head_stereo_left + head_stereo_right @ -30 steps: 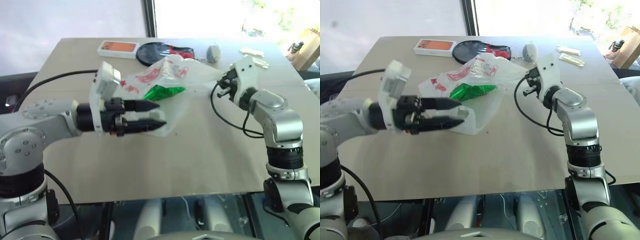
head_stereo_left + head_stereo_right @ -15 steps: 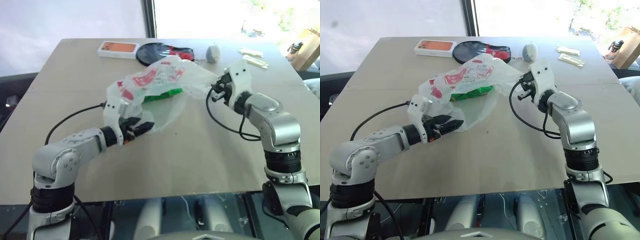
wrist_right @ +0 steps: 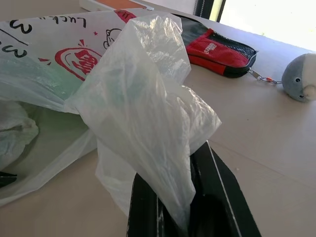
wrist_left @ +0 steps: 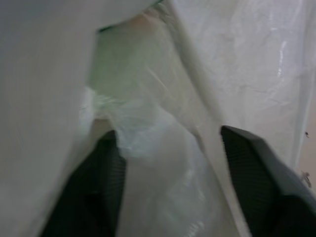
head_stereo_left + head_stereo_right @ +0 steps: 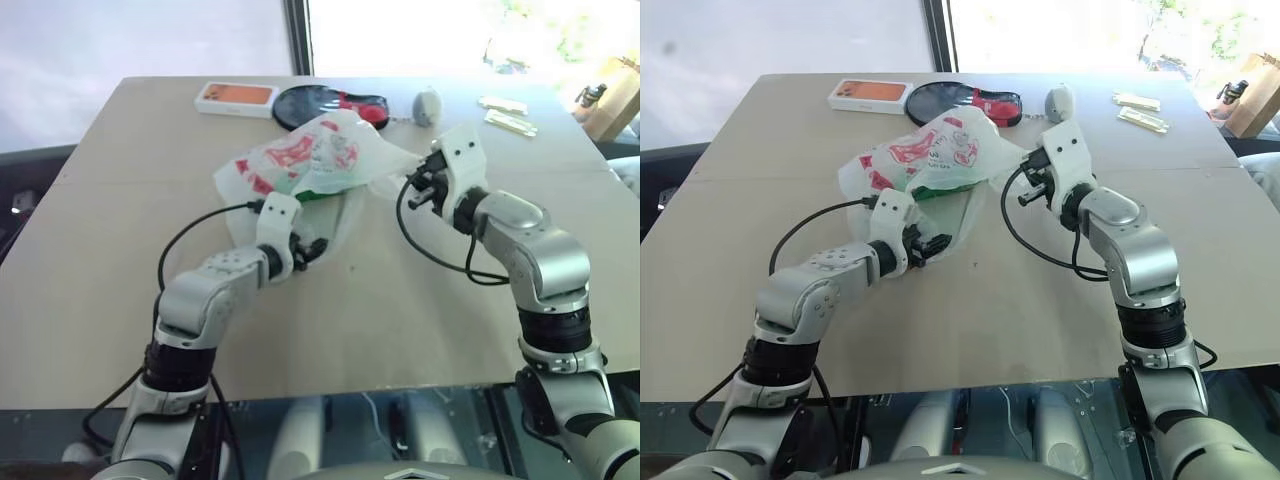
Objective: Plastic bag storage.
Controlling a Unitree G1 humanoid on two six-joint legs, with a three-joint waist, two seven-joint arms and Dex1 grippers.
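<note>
In the middle of the desk, the thin translucent white plastic bag (image 5: 310,160) is pinched at one handle by the clamped right tool (image 5: 1032,186). Film is straddled by the part-open left tool (image 4: 168,163); gathering seems underway, so closure is called for next.

Bag at the middle of the table, a gripper at each side of it.

The plastic bag (image 5: 310,170) lies on the table (image 5: 400,320), with a packet (image 5: 318,194) inside it. The left gripper (image 5: 312,249) sits at the bag's near edge, its fingers (image 4: 249,168) among the folds. The right gripper (image 5: 412,186) is at the bag's right, pinching a handle (image 3: 148,128). Behind the bag lie a flat box (image 5: 236,97) to the left, a pouch (image 5: 345,103) in the middle and a small round toy (image 5: 427,105) to the right. Two small packets (image 5: 505,112) lie far right.
</note>
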